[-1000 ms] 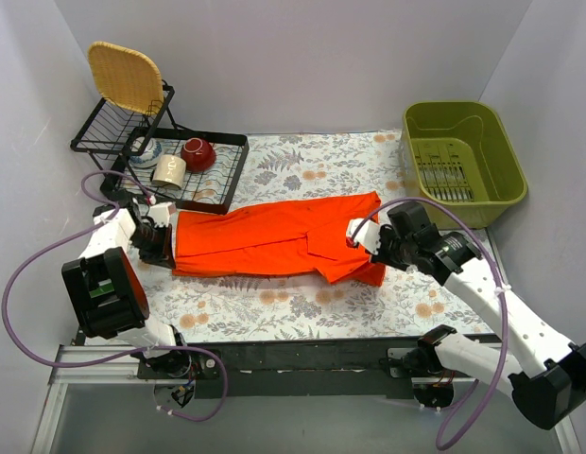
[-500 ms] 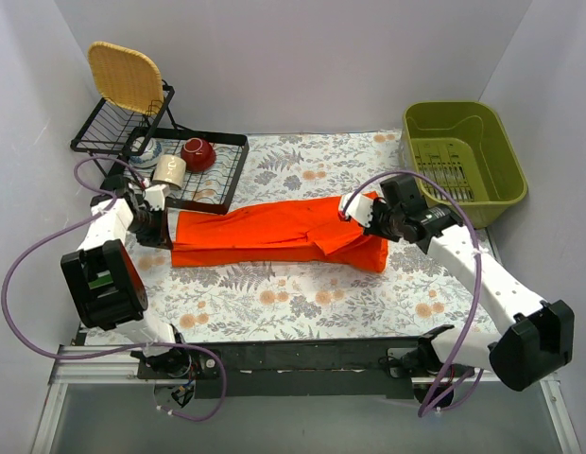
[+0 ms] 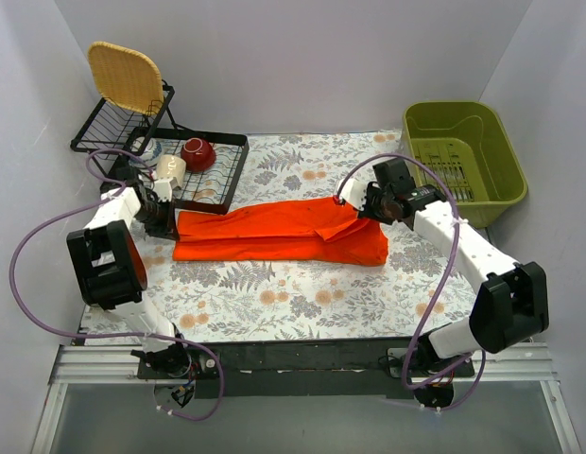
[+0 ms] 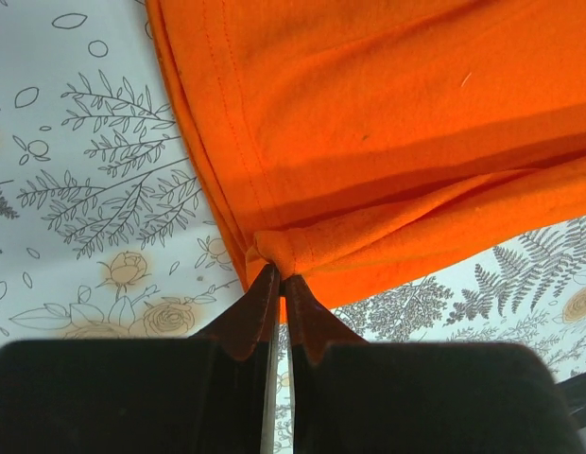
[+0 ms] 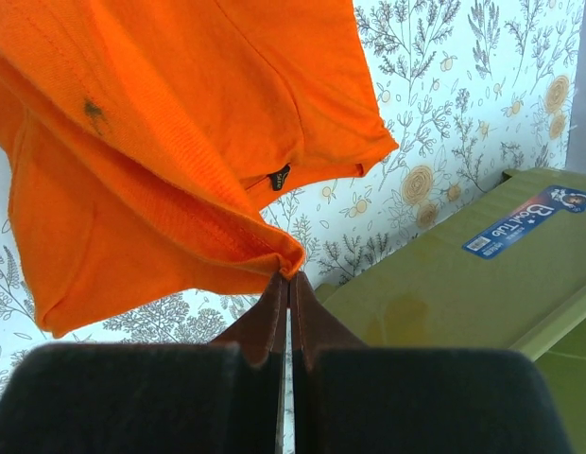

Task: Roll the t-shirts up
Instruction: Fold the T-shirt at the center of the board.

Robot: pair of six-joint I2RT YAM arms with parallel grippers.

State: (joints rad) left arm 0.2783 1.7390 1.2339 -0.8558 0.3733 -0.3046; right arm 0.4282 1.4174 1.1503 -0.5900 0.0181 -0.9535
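Stretching out as a long folded band, the t-shirt (image 3: 274,232) lies across the middle of your worktop (image 3: 302,293). Your left gripper (image 4: 276,274) is clamped on its left end beside the dish rack (image 3: 194,175). Your right gripper (image 5: 286,279) pinches its right edge near the green tub (image 3: 463,161).

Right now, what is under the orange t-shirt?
The t-shirt lies on the flowery table cover, which shows along its edges from above and in both wrist views. Anything directly beneath the folded fabric is covered, so I cannot see it.
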